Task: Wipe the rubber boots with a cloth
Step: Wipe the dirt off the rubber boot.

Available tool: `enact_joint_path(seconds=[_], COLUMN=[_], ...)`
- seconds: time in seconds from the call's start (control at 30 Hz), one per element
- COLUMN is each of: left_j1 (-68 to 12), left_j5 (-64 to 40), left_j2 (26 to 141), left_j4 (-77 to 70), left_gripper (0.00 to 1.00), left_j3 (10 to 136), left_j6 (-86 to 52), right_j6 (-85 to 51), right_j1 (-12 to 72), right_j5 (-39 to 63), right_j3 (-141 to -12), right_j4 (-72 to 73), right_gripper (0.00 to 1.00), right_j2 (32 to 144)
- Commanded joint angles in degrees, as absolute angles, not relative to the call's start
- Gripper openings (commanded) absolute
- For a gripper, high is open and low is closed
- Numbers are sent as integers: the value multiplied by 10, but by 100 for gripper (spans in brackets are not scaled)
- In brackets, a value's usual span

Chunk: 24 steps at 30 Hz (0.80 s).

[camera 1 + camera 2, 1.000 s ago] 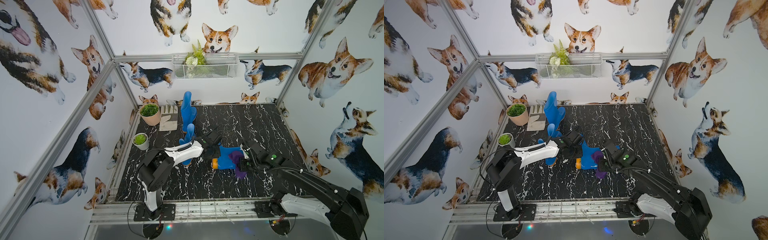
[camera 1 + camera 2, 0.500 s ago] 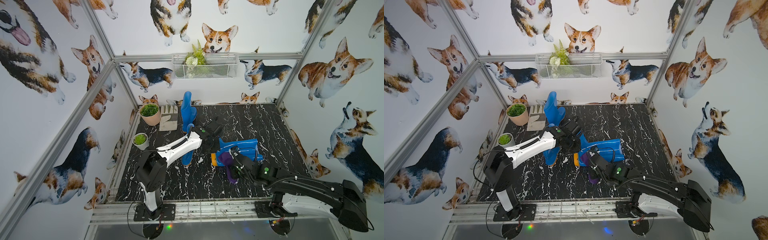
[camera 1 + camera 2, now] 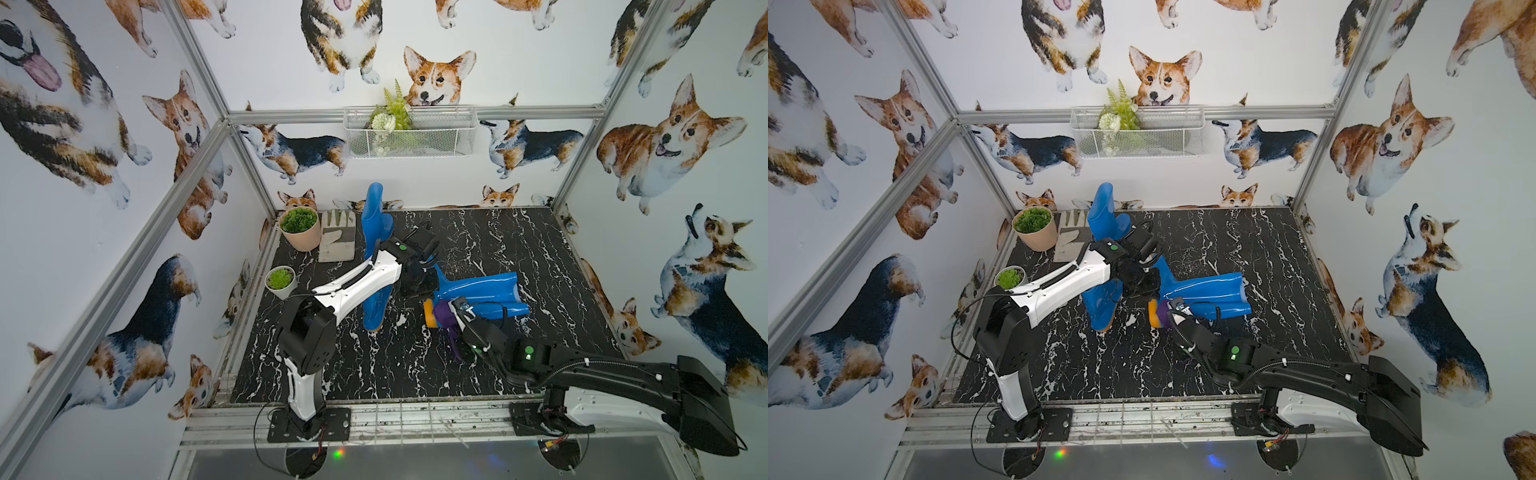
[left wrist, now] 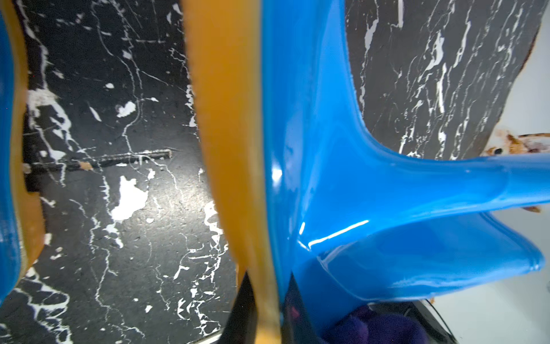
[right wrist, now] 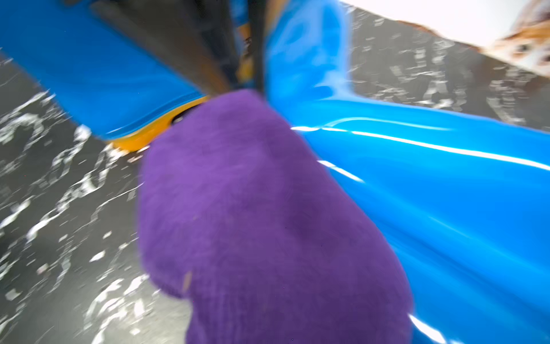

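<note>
Boot on side (image 3: 478, 289), mid-table, shaft opening toward right wall. Glossy rubber: probably slippery, light, shaft flexible.

Best hold: orange sole rim (image 4: 226, 119), likely stiffer.
- Left gripper (image 4: 268, 297): jaws narrow, pinching that rim.
- Right gripper (image 3: 457, 309): jaws closed on purple cloth (image 5: 268, 223). Cloth is soft and bunched, pressed at foot end beside sole.

Middle upright boot (image 3: 376, 307) just beside left arm: tip risk. Rear upright boot (image 3: 374, 212) near work glove (image 3: 337, 241).

Open tabletop (image 3: 540, 249) lies right and rear, so wipe along shaft.

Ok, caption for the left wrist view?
Left gripper pinching the orange sole of a blue rubber boot; purple cloth close by.
</note>
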<state>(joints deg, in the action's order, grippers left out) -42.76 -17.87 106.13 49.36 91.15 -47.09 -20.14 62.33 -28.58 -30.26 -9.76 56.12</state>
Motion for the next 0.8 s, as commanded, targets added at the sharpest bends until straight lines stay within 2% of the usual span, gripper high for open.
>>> enact_joint_path(seconds=[0.0,0.1,0.13,0.2,0.27,0.33,0.37,0.43,0.57,0.7,0.77], left_j1=[-408,-399,-397,-393,-391,-388,-387,-382,-377,-377,-378], left_j5=[-279,-289,-293,-300,-301,-303,-304,-307,-313,-315,-316], left_j2=[1042,1036,1035,1034,1033,1034,1034,1035,1037,1039,1037], left_j4=[471,468,464,461,461,461,460,455,446,444,441], left_gripper=[0,0,0,0,0,0,0,0,0,0,0], left_j3=[891,889,888,888,890,891,890,888,888,890,888], left_j6=[-473,-472,-472,-473,-473,-471,-471,-472,-476,-479,-482], right_j6=[-240,-225,-216,-212,-222,-217,-219,-210,-190,-162,-157], right_j1=[497,392,333,258,224,229,236,308,510,656,666], right_j5=[-313,-291,-266,-219,-166,-85,-59,-51,-180,-281,-268], right_j3=[-257,-236,-237,-253,-279,-310,-320,-328,-320,-324,-341], right_j4=[-141,-158,-166,-185,-204,-223,-230,-240,-238,-168,-125], right_gripper=[0,0,0,0,0,0,0,0,0,0,0], right_j2=[437,333,297,278,281,286,283,254,222,346,431])
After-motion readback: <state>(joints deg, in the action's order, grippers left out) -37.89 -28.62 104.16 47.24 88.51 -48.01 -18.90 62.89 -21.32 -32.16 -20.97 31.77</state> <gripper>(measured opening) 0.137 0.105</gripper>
